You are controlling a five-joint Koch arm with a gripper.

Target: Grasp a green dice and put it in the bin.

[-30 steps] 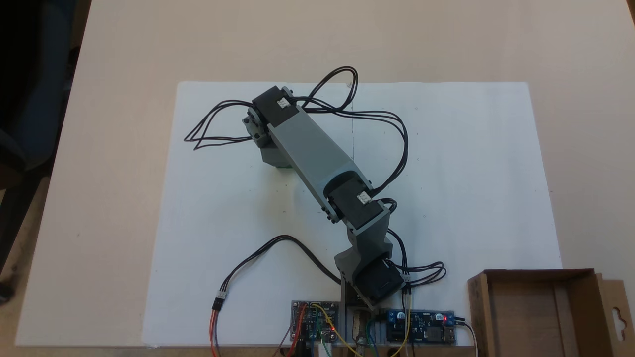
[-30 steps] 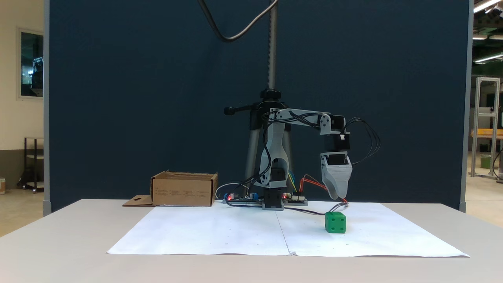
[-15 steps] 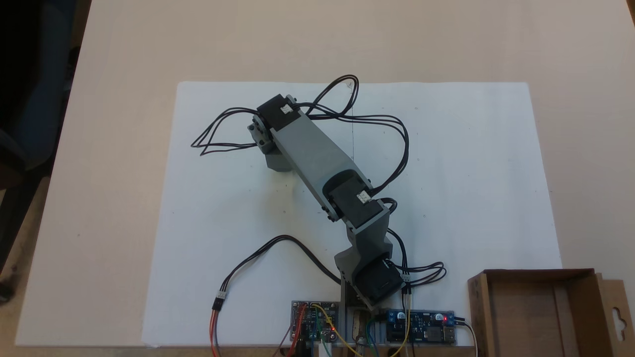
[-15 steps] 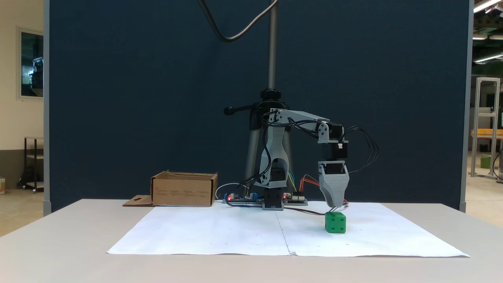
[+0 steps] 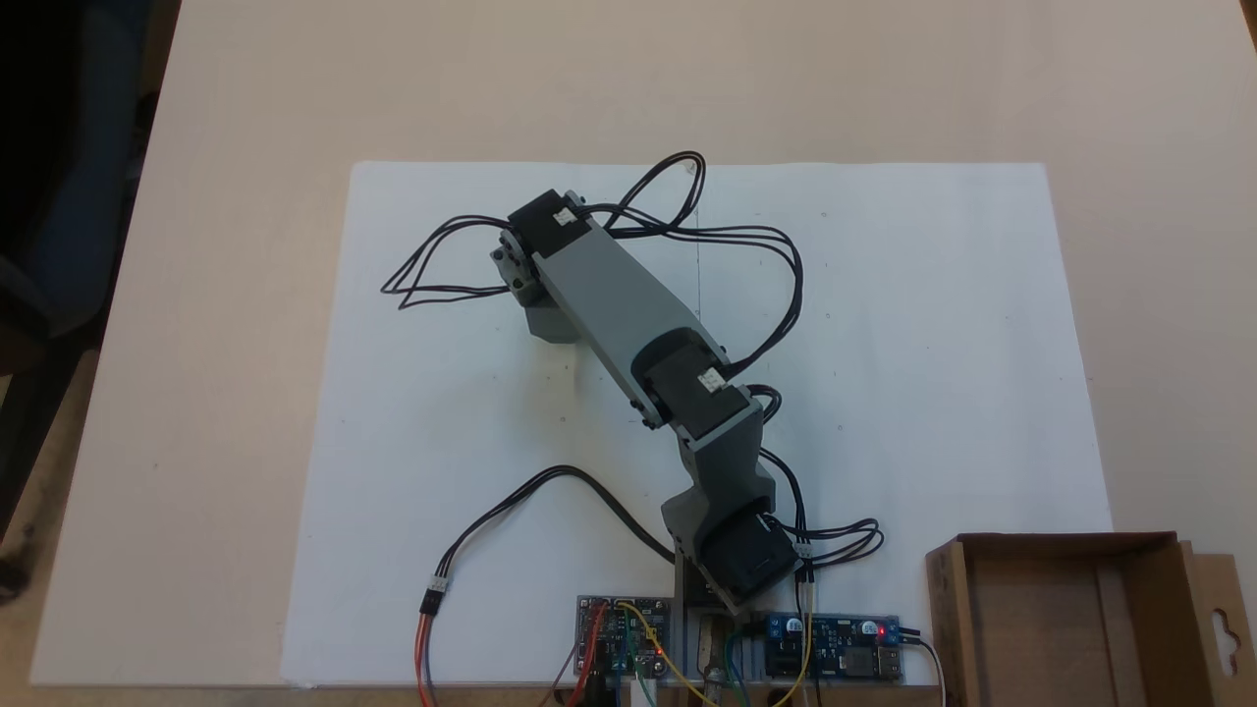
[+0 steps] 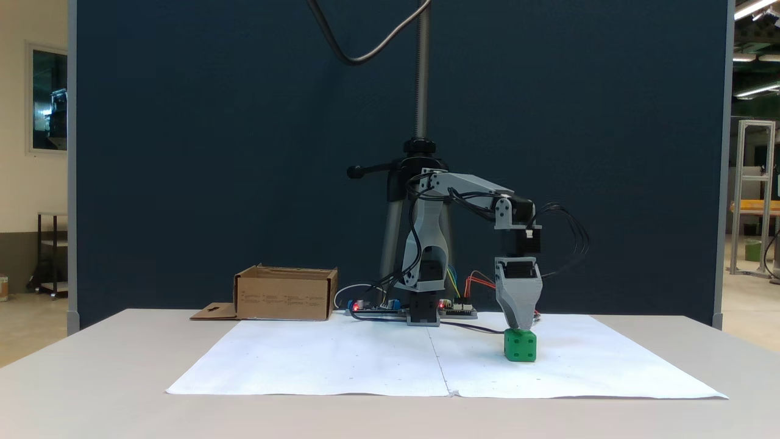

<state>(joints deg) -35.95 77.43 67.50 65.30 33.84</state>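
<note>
White paper sheet [image 6: 341, 360] covered table. Green dice [image 6: 520, 346] sat on sheet, gripper [image 6: 519, 327] touching its top; jaw gap indiscernible. Bin [image 6: 285, 294] well apart. Advice: straddle dice squarely before closing.

We see the green dice [image 6: 520, 346], a small bright cube with rounded edges and dark pips, sitting flat on the white paper, four pips on the face toward us. It lies directly beneath the fingers [image 6: 518, 321], whose tips reach its top. The bin [image 6: 285, 293] is an open-topped brown cardboard box, upright, with a flat side flap [image 5: 1224, 619] bearing a hang-hole cutout; it stands well apart from the fingers.
</note>
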